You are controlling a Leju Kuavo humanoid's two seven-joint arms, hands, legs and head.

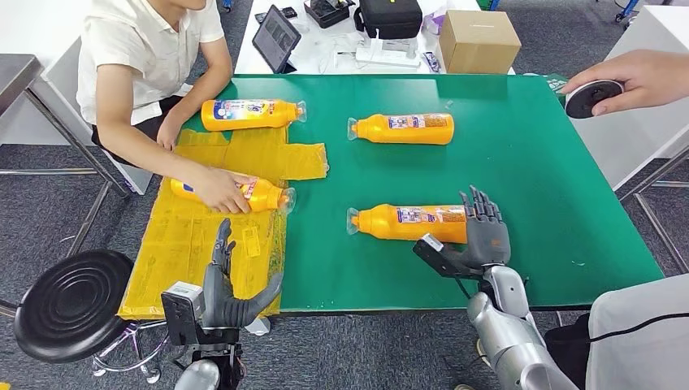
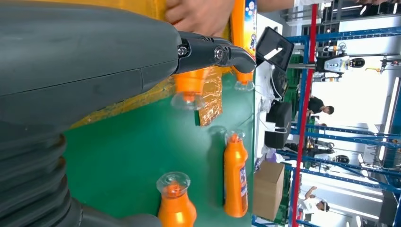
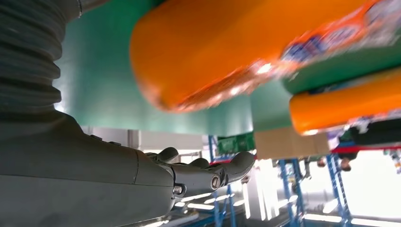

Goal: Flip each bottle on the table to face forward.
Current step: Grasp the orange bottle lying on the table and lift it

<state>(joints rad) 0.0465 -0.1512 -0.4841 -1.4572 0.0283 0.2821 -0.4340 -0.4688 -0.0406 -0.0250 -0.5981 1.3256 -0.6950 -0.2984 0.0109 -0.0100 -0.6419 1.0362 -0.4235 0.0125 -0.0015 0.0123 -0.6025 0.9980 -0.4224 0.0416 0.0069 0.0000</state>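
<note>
Several orange bottles lie on their sides on the green table (image 1: 536, 162). The nearest bottle (image 1: 406, 222) (image 3: 227, 52) (image 2: 176, 204) has its cap pointing left; my right hand (image 1: 486, 236) (image 3: 208, 172) stands open at its base end, fingers spread, holding nothing. A second bottle (image 1: 402, 127) (image 2: 235, 182) (image 3: 345, 104) lies mid-table farther back. A third bottle (image 1: 250, 114) (image 2: 243, 42) lies at the far left. A person's hand (image 1: 218, 188) rests on the fourth bottle (image 1: 264, 195) (image 2: 189, 90). My left hand (image 1: 229, 291) hovers open at the front left edge.
Yellow tape covers the table's left side. A person sits at the far left; another person's hand (image 1: 630, 77) holds a round object at the right edge. A cardboard box (image 1: 478, 41), a tablet (image 1: 276, 36) and a black stool (image 1: 71, 302) stand around.
</note>
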